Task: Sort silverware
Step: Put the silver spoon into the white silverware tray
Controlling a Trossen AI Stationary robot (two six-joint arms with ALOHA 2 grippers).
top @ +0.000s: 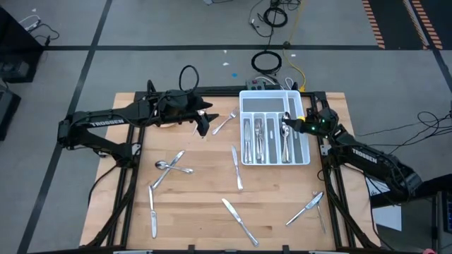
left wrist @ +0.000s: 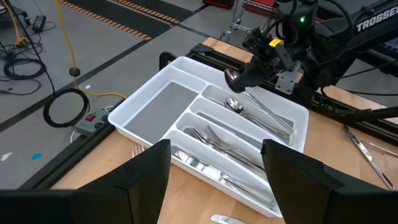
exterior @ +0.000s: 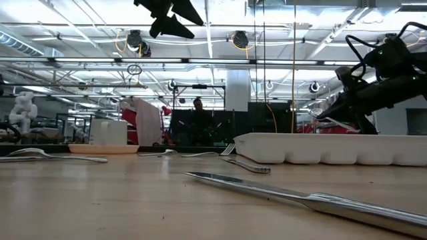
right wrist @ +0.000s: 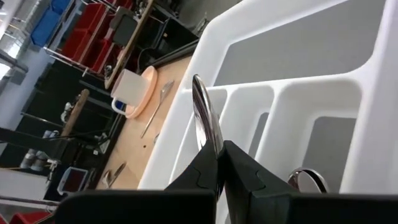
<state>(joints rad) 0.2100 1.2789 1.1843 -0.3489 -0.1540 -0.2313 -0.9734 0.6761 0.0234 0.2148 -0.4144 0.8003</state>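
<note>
Right gripper (top: 290,128): you see it over the white tray (top: 248,97), its fingers clamped on a spoon (left wrist: 232,78).
Spoon: held above the tray's long compartments, its bowl up in the right wrist view.
Left gripper (top: 204,125): it hangs above the table (top: 205,197), left of the tray, fingers apart, holding nothing.
Silverware in tray (top: 258,137): forks, knives and spoons lie in the long compartments.
Loose silverware (top: 239,221): you find knives, spoons and forks scattered on the table.

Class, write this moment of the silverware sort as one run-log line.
right gripper: shut on spoon, above white tray | left gripper: open, empty, raised left of tray | loose silverware: on table
</note>
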